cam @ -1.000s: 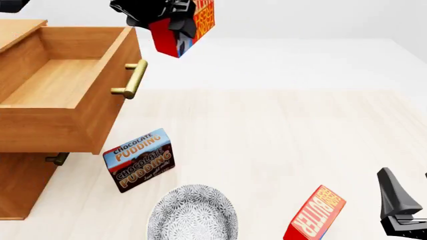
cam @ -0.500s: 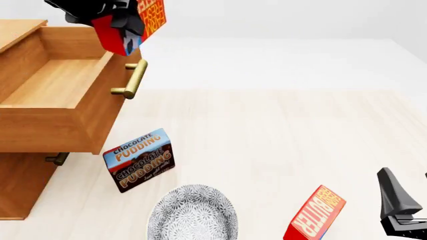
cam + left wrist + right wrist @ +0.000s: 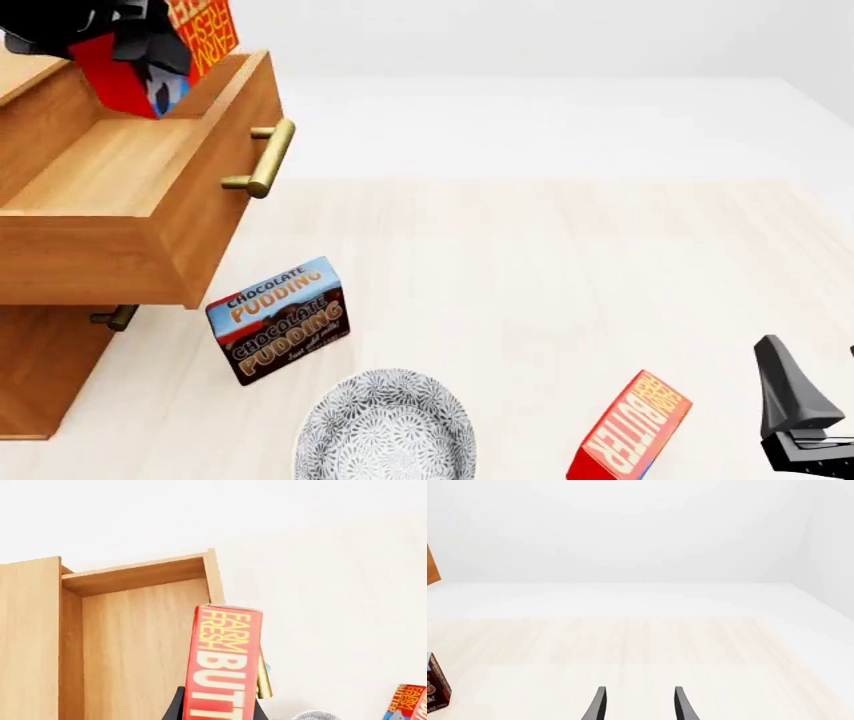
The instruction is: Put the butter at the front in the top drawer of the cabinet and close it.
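The butter [image 3: 200, 35], a red carton with orange lettering, hangs tilted over the open top drawer [image 3: 107, 170], just above its far part. My left gripper [image 3: 144, 55] is shut on it. In the left wrist view the butter [image 3: 223, 665] stands between the fingers, above the drawer's floor [image 3: 133, 650] near its front wall. The drawer's brass handle [image 3: 267, 158] sticks out to the right. The cabinet [image 3: 47, 370] stands at the left. My right gripper [image 3: 801, 410] rests low at the front right, open [image 3: 639, 707] and holding nothing.
A second, same-looking butter carton [image 3: 630, 428] stands at the front right, close to the right gripper. A chocolate pudding box [image 3: 278, 320] stands below the drawer's corner. A patterned grey bowl [image 3: 384, 425] sits at the front. The lower drawer's handle [image 3: 114, 318] shows under the open drawer.
The left gripper has carried the butter leftward, from right of the drawer's handle to over the drawer's inside. The right arm has not moved.
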